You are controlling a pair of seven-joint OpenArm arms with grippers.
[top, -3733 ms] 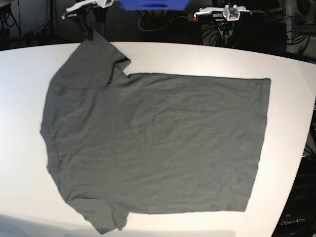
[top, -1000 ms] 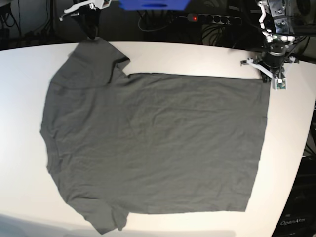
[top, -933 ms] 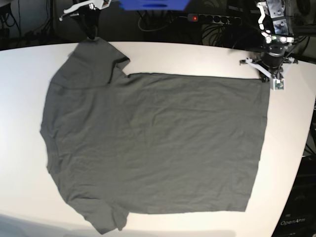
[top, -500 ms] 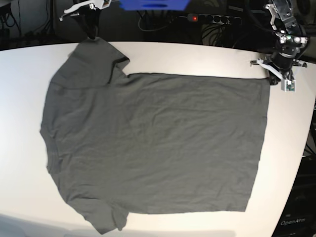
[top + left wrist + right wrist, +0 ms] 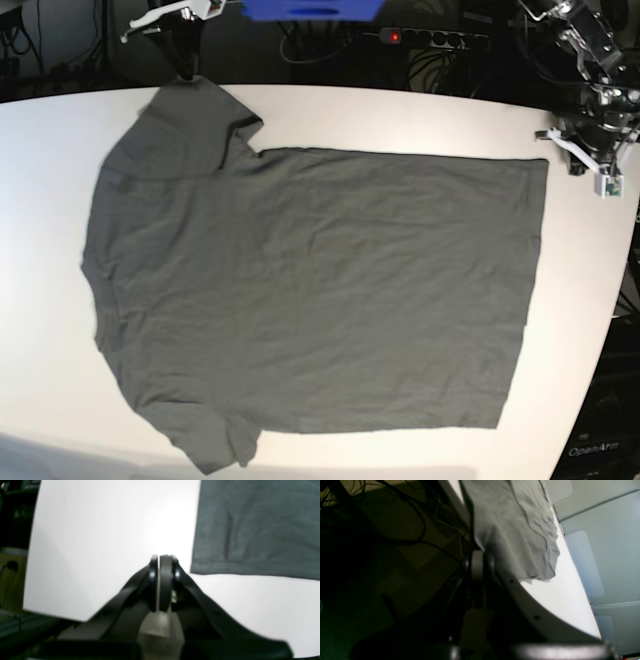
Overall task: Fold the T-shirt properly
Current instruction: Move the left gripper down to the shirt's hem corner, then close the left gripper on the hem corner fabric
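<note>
The T-shirt lay flat on the tabletop, long axis running between the arms. The left hand, closed and empty, hovered just beside the hem corner, which lay ahead to its right. The right hand, seemingly closed, sat by the sleeve.

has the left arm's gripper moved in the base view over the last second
Yes. The left gripper has drifted to the view's right, away from the T-shirt: it was at the hem's far corner, now it is over bare table beyond it.
</note>
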